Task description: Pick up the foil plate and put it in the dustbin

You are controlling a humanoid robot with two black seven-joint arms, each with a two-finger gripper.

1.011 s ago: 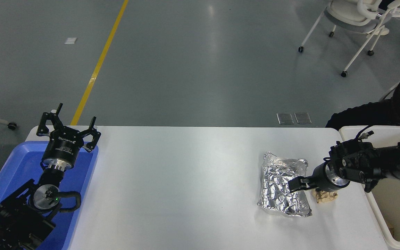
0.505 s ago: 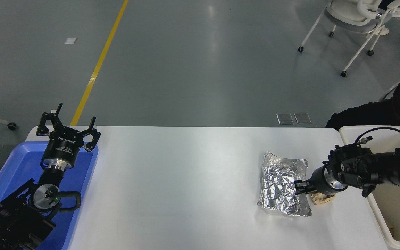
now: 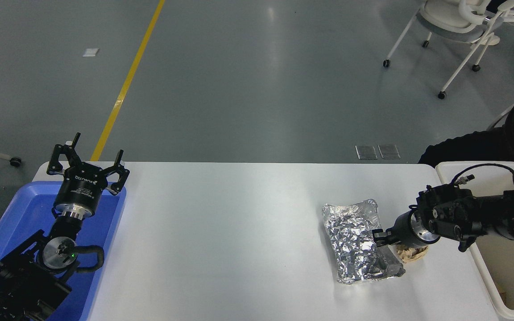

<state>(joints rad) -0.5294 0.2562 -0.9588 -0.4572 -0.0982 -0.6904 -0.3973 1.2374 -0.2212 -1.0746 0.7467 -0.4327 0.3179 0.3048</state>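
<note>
Foil, crinkled and bright, sits right under my working arm: the foil plate (image 3: 357, 243) lies on the tabletop (image 3: 230, 232) toward its right side, and the right gripper (image 3: 379, 235) is at the plate's right rim, coming in low from the dustbin (image 3: 491, 272) side. I read the jaws as pressed onto that raised edge, pinching the foil, though the tips are small and dark against the shine, so I call it a likely grip and not a certain one. A tan paper ball (image 3: 411, 254) sits just beside the plate, half tucked under the wrist. This plate will be very light and very soft: thin foil bends and creases wherever it is squeezed, so I expect it to droop and swing from one edge. The rolled rim is the stiffest part, and that is where I want my hold. The dustbin stands at the right end of the tabletop, near at hand. The left gripper (image 3: 88, 166) is parked with jaws spread above the blue tray (image 3: 20, 214) at the lower left.
</note>
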